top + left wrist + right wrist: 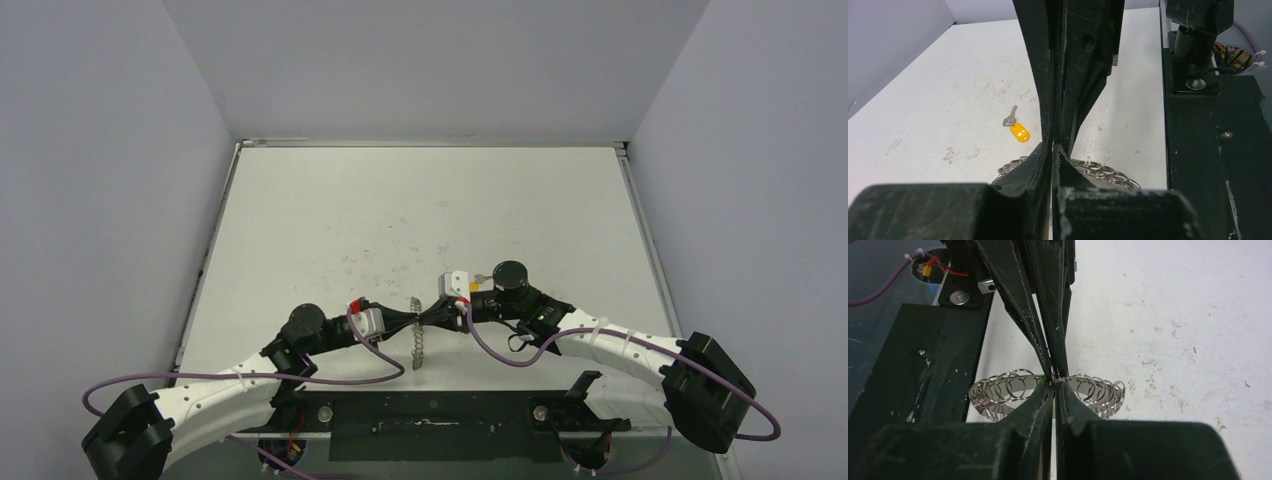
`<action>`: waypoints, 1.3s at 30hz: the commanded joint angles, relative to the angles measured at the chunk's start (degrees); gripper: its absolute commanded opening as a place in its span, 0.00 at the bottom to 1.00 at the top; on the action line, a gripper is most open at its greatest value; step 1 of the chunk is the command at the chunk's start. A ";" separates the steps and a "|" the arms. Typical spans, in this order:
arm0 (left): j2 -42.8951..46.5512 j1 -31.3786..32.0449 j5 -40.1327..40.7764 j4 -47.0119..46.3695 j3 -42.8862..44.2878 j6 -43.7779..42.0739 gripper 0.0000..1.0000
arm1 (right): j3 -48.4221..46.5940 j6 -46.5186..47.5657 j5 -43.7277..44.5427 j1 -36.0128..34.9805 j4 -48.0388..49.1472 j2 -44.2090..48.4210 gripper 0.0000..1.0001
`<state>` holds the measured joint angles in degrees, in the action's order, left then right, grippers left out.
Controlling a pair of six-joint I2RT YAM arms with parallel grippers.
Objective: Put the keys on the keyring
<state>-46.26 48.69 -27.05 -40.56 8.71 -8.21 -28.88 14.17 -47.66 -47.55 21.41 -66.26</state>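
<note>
Just past the black base plate, the keyring is held on edge by the left tool, pressed together on its rim, likely to present the loops. The right tool, nearly pressed together, meets it tip to tip (whatever it pinches is too small to tell). Beyond, the yellow-headed key lies loose, with open table behind.

We count two arms, the left arm and the right arm, and two grippers, the left gripper and the right gripper. We see one keyring, one key with a yellow head, and one table.
</note>
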 commanded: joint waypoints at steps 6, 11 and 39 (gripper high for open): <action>1.62 0.27 -0.43 -4.96 0.88 0.53 0.00 | -0.47 0.34 -0.43 0.35 3.46 0.56 0.00; 2.95 0.27 0.44 -1.90 1.64 -0.21 0.11 | -5.40 2.81 3.06 0.28 -10.56 1.52 0.00; -1.77 0.49 -2.89 18.54 13.51 -9.72 0.30 | -41.30 4.00 11.50 -4.53 -64.17 -13.81 0.00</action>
<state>-46.37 48.71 -25.76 -17.43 19.03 -17.21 -66.92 18.85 -35.99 -50.98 -42.22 -79.77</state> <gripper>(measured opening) 0.304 0.033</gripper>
